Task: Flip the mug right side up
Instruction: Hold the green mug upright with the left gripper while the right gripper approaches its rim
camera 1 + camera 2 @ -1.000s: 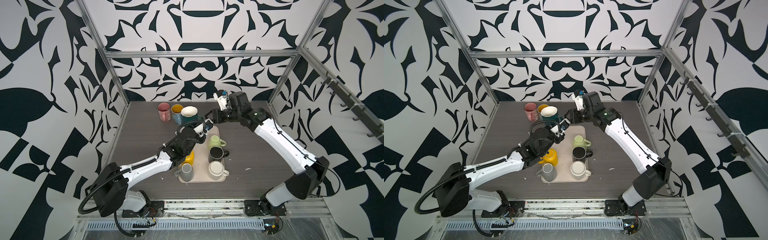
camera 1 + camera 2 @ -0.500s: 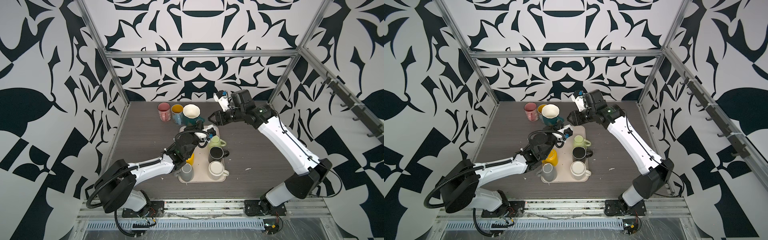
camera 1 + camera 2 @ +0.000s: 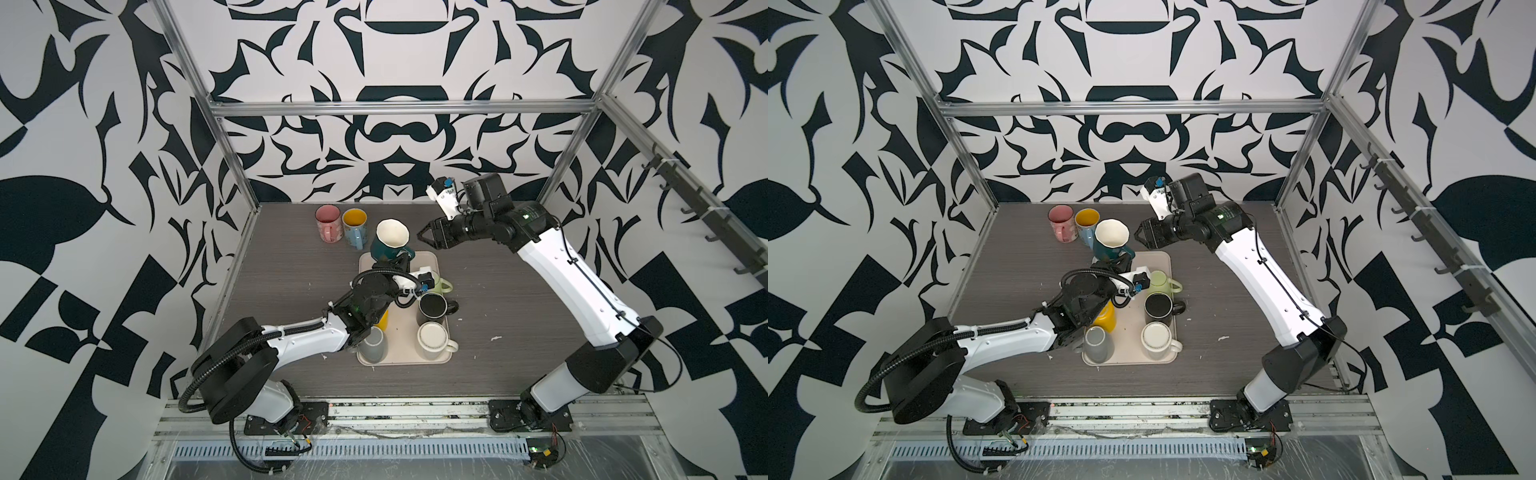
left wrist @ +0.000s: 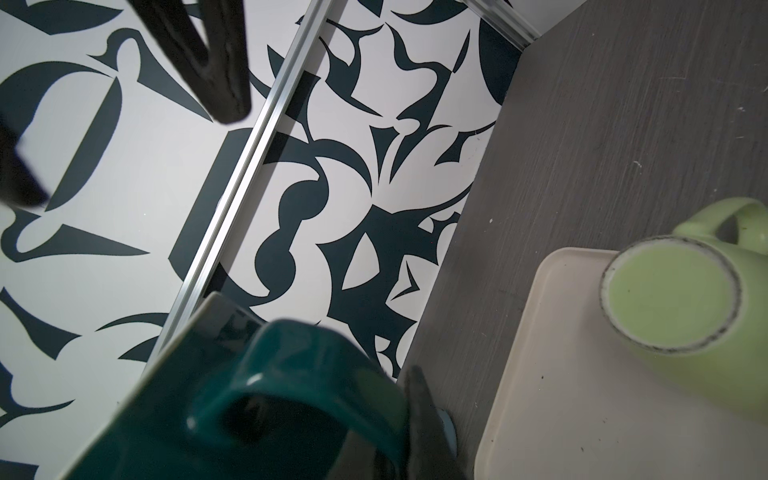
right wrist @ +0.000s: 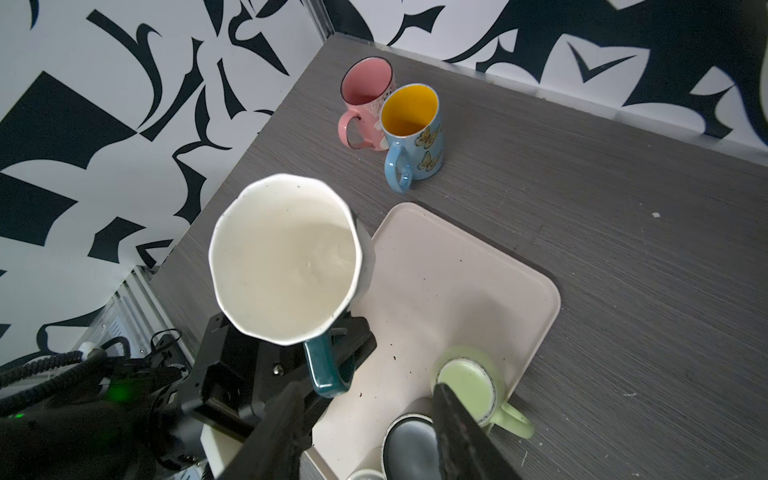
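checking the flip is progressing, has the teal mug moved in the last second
Yes. In a top view the teal mug has shifted away from the blue butterfly mug, toward the tray, its opening now facing more toward the camera.

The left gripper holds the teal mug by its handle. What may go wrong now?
The left gripper holds the teal mug only by its handle, so the mug may swing or slip.
The blue butterfly mug stands close; setting the teal mug down there may knock it.
The open right gripper hangs near the teal mug's rim; they may collide.
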Available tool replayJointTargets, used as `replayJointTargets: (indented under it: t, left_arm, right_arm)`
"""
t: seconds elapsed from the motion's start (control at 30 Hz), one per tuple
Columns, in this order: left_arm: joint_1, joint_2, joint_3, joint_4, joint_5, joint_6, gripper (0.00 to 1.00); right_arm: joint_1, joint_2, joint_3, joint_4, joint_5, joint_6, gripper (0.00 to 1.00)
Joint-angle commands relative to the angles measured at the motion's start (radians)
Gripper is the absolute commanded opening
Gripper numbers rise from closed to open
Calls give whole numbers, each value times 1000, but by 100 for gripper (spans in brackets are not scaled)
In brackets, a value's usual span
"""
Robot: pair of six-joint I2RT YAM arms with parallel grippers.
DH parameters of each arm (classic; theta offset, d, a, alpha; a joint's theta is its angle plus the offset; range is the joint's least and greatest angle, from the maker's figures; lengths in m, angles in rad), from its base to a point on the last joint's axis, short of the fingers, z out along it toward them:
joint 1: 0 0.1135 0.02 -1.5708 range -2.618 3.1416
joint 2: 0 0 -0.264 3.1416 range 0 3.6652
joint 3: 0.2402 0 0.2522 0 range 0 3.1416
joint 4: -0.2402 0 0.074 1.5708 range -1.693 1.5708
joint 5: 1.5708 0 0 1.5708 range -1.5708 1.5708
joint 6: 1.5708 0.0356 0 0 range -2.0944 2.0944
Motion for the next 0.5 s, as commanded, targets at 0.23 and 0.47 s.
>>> replayJointTargets:
  t: [0.23,0.47]
  left_arm:
    - [-2,1,52,128,52,23,0]
    - [-1,-6,70,109,76,-10,0]
  right_arm:
    - [21,40,28,-58,-83,-33,54]
    - [45,72,15,-65,-60,-32,49]
